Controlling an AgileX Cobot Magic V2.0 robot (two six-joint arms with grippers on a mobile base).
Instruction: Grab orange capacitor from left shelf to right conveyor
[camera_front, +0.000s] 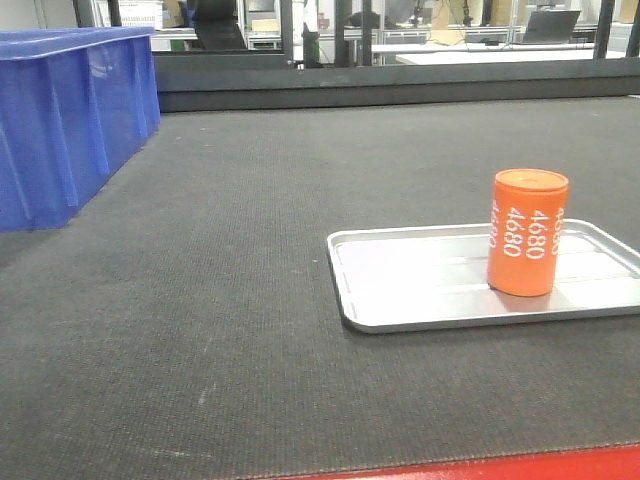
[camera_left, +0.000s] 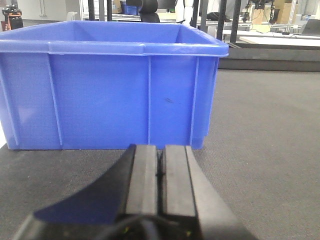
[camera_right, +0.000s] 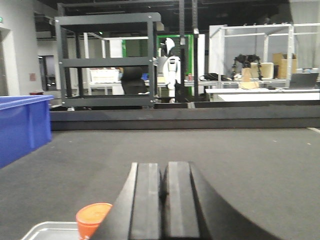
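I saw the orange capacitor (camera_front: 528, 232) standing upright in a shallow silver tray (camera_front: 400, 300) on the dark grey conveyor belt (camera_front: 200, 300). Both the left gripper (camera_left: 160, 167) and right gripper (camera_right: 163, 182) had their fingers pressed together, empty, the left facing a blue plastic bin (camera_left: 110, 95).

A blue plastic bin (camera_front: 70, 115) sits at the worktop's far left edge; a shallow metal tray (camera_front: 420, 290) lies near its right edge.

Orange capacitor (camera_front: 529, 233) upright on silver tray (camera_front: 420, 305), dark belt (camera_front: 220, 280), blue bin (camera_front: 65, 115) left
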